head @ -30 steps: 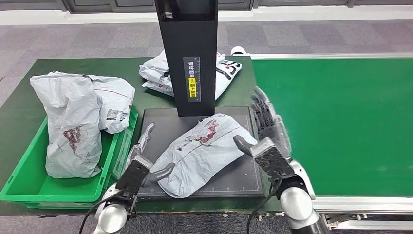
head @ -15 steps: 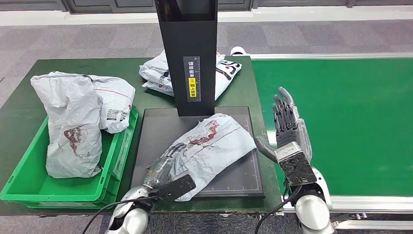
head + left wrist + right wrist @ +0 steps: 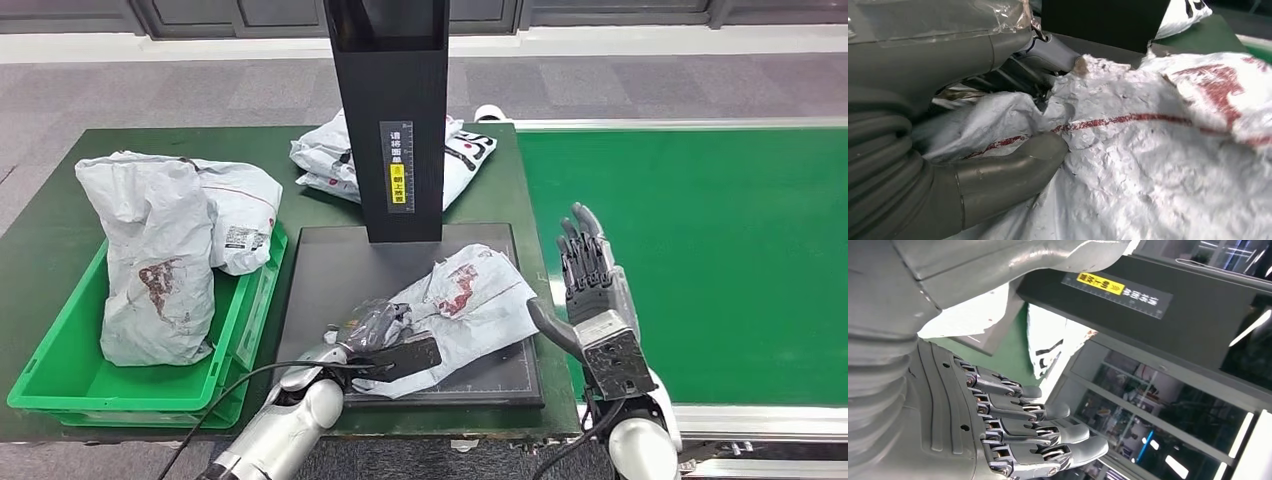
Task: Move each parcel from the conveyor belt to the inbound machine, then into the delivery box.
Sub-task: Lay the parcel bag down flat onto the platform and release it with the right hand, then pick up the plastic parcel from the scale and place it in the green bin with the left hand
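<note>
The parcel (image 3: 455, 310), a grey-white poly mailer with red print, is seen lying crumpled on the black scan plate of the inbound machine (image 3: 330, 262), just in front of the machine's black upright column (image 3: 388, 110) and to the right of the green delivery box (image 3: 60, 370). Its near-left end is gripped by the left hand (image 3: 375, 335); in the left wrist view the thumb (image 3: 1013, 172) is pressed into the wrinkled film from one side while the darker fingers (image 3: 1013, 80) are closed over a gathered fold from the other. The right hand (image 3: 592, 300) is held upright beside the plate's right edge, over the edge of the conveyor belt (image 3: 720, 250), with its fingers extended and apart and nothing in it. From its deep creases and slack shape, the parcel is judged to be soft, light and limp, so it can be expected to sag and swing once lifted by 1 end. The film looks smooth and is probably slippery, so a bunched fold with some of the contents inside is judged a safer hold than a flat edge. 2 more parcels (image 3: 160, 250) are already stacked in the delivery box and stand above its rim, so the bag may need to be laid on top of them. Another parcel (image 3: 455, 150) lies behind the column.
</note>
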You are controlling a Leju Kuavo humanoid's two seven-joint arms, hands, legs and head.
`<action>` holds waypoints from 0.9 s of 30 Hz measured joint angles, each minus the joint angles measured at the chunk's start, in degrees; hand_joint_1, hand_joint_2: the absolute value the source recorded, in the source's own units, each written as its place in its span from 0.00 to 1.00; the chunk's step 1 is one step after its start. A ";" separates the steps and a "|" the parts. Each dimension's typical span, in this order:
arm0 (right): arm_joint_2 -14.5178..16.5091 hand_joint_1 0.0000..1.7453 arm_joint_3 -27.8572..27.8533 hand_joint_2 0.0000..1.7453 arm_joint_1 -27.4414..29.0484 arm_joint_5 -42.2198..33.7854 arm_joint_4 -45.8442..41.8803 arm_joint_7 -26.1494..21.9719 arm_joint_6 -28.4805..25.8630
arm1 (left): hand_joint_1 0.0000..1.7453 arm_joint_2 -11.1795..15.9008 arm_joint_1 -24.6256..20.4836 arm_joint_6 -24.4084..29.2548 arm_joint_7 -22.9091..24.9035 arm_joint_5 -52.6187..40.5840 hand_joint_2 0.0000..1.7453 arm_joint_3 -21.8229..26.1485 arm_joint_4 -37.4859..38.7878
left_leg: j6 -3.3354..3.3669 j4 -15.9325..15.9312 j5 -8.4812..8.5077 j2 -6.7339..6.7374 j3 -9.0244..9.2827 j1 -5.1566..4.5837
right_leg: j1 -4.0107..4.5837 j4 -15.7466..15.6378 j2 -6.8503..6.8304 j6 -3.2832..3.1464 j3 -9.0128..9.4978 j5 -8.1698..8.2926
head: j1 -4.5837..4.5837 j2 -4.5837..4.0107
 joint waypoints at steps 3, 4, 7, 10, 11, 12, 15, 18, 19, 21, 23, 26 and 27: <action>0.14 0.00 -0.85 1.00 1.47 0.02 -0.03 -0.45 -0.53 | 1.00 0.69 0.77 4.11 -0.42 3.55 1.00 1.22 -0.89 | -0.05 0.00 -0.01 0.09 0.29 0.01 | 0.01 0.02 0.10 -0.05 0.03 0.02 | -0.01 0.00; 0.21 0.00 -1.34 1.00 2.04 0.05 -0.11 -0.50 -0.89 | 1.00 1.00 1.59 5.92 -0.42 4.98 1.00 2.04 -2.35 | -0.06 0.00 0.00 0.15 0.38 0.01 | 0.02 0.03 0.16 -0.07 -0.04 0.03 | -0.01 0.00; 0.42 0.00 -3.14 1.00 4.08 0.09 -1.02 -0.44 -1.59 | 1.00 2.35 4.83 9.34 0.69 8.59 1.00 5.42 -9.42 | -0.11 0.00 0.02 0.31 0.31 0.03 | 0.04 0.07 0.31 -0.12 -0.42 0.08 | -0.03 0.00; 0.58 0.00 -4.80 1.00 5.38 0.05 -1.86 -0.41 -1.70 | 1.00 3.65 6.83 10.42 1.36 9.97 1.00 8.42 -15.40 | -0.12 0.00 0.03 0.28 0.09 0.06 | 0.07 0.09 0.28 -0.15 -0.64 0.05 | -0.03 0.00; 0.67 0.00 -5.22 1.00 5.63 0.03 -2.05 -0.39 -1.92 | 1.00 3.80 7.46 12.14 0.81 10.47 1.00 9.19 -17.04 | -0.12 0.00 0.03 0.25 0.04 0.08 | 0.08 0.10 0.26 -0.16 -0.66 0.04 | -0.02 0.01; 0.79 0.00 -5.67 1.00 5.92 -0.02 -2.26 -0.34 -2.33 | 1.00 3.92 8.22 14.89 -0.08 11.27 1.00 10.07 -18.97 | -0.13 0.00 0.03 0.25 0.00 0.10 | 0.10 0.10 0.26 -0.17 -0.69 0.04 | -0.01 0.01; 1.23 0.00 -7.66 1.00 7.51 -0.56 -2.92 -0.36 -3.91 | 1.00 4.36 10.67 23.60 -2.53 14.91 1.00 13.93 -26.82 | -0.16 0.00 -0.01 0.30 -0.09 0.11 | 0.12 0.09 0.32 -0.18 -0.79 0.03 | 0.00 0.01; 1.50 0.00 -9.74 1.00 8.99 -1.18 -3.34 -0.71 -4.36 | 1.00 5.14 12.62 25.61 -2.84 16.79 1.00 17.57 -34.34 | -0.16 0.00 -0.05 0.32 -0.13 0.11 | 0.11 0.08 0.31 -0.17 -0.84 -0.01 | -0.02 0.00; 1.55 0.00 -10.18 1.00 9.25 -1.26 -3.42 -0.75 -4.39 | 1.00 5.36 13.14 25.61 -2.83 16.95 1.00 18.27 -35.96 | -0.16 0.00 -0.05 0.31 -0.15 0.11 | 0.11 0.08 0.30 -0.17 -0.86 -0.02 | -0.02 0.00; 1.69 0.00 -10.77 1.00 9.51 -1.34 -3.57 -0.79 -4.45 | 1.00 5.51 14.01 25.60 -2.85 17.07 1.00 19.18 -38.46 | -0.16 0.00 -0.05 0.30 -0.18 0.11 | 0.11 0.07 0.27 -0.16 -0.87 -0.04 | -0.01 0.01; 1.89 0.00 -10.97 1.00 9.68 -1.34 -3.67 -0.79 -4.45 | 1.00 5.53 14.64 25.59 -2.91 17.07 1.00 19.77 -40.23 | -0.16 0.00 -0.05 0.32 -0.18 0.10 | 0.11 0.08 0.27 -0.16 -0.87 -0.03 | -0.01 0.00; 2.12 0.00 -11.32 1.00 9.90 -1.34 -3.69 -0.79 -4.45 | 1.00 5.55 15.19 25.62 -2.99 17.06 1.00 20.23 -41.92 | -0.15 0.00 -0.05 0.33 -0.18 0.10 | 0.11 0.08 0.28 -0.16 -0.87 -0.02 | -0.02 0.00; 2.16 0.00 -11.46 1.00 9.93 -1.35 -3.69 -0.79 -4.46 | 1.00 5.55 15.35 25.93 -3.21 17.06 1.00 20.38 -42.30 | -0.16 0.00 -0.04 0.32 -0.18 0.11 | 0.11 0.08 0.28 -0.17 -0.87 -0.02 | -0.01 0.01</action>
